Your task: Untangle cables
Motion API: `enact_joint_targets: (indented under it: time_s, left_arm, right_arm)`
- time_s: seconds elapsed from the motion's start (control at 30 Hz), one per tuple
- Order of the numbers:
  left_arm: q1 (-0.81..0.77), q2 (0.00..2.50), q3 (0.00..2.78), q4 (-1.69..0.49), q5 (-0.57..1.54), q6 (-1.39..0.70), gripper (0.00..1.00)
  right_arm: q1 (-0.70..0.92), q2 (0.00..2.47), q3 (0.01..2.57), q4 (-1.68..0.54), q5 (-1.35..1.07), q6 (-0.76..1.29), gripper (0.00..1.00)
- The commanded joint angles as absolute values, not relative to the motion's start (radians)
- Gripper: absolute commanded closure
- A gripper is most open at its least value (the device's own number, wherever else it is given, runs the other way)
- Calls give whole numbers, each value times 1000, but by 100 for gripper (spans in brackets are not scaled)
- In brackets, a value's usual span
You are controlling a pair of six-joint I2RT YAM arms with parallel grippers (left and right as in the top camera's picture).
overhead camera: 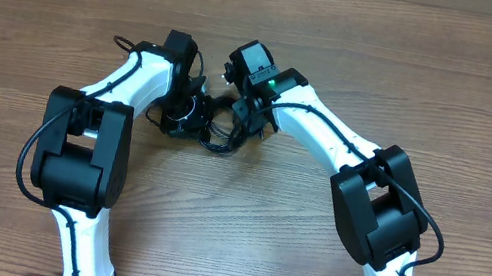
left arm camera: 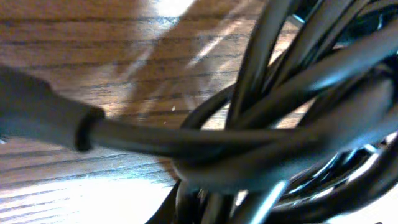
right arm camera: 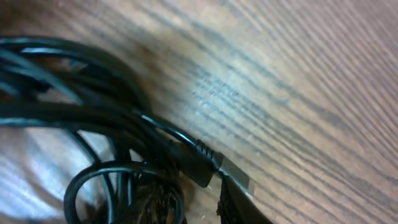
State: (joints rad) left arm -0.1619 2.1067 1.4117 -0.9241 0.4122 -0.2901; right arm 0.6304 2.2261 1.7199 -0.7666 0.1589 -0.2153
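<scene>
Now: the cables lie as one dark knotted bunch at mid-table, on the bare wood of the table, directly between my two wrists.

Left wrist view: cords fill the frame, several loops crossing at close range, so the camera sits almost on the bundle. What looks like a moulded plug sleeve runs in from the left and passes over the other strands. My own fingers do not show here.

Right wrist view: the loops sit at left, and one plug with a silver tip pokes out toward the open wood. This is a free end, still against the knot. A dark edge just beside the tip may be one of my fingers; too blurred to confirm.

Overhead: left pincer and right pincer are both down at the bunch from opposite sides, their jaws hidden by wrists and cords. Left nearly shut, right part open; any hold: cannot tell for either.

Judgement: opposite approach suits pinning the bunch with one side while the other draws the exposed plug outward. Untangling looks barely begun.
</scene>
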Motion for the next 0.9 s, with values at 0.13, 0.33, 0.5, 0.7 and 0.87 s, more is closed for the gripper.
enact_joint_targets:
  time_s: [0.13, 0.33, 0.5, 0.7, 0.87]
  left_arm:
    - [-167, 2183, 1361, -945, 341, -266, 90]
    - [-167, 2183, 1361, -953, 341, -265, 90]
    - [-167, 2184, 1361, -965, 341, -238, 90]
    - [-167, 2184, 1361, -965, 342, -236, 90]
    - [-167, 2184, 1361, -970, 341, -234, 90]
  right_arm:
    - [625, 2235, 1720, -685, 265, -156, 74]
    - [599, 2235, 1720, -630, 339, -139, 74]
    - [558, 2236, 1713, -615, 287, -99, 74]
    - [517, 2236, 1647, -533, 212, -82, 74]
    - [492, 2236, 1620, -478, 249, -74, 74]
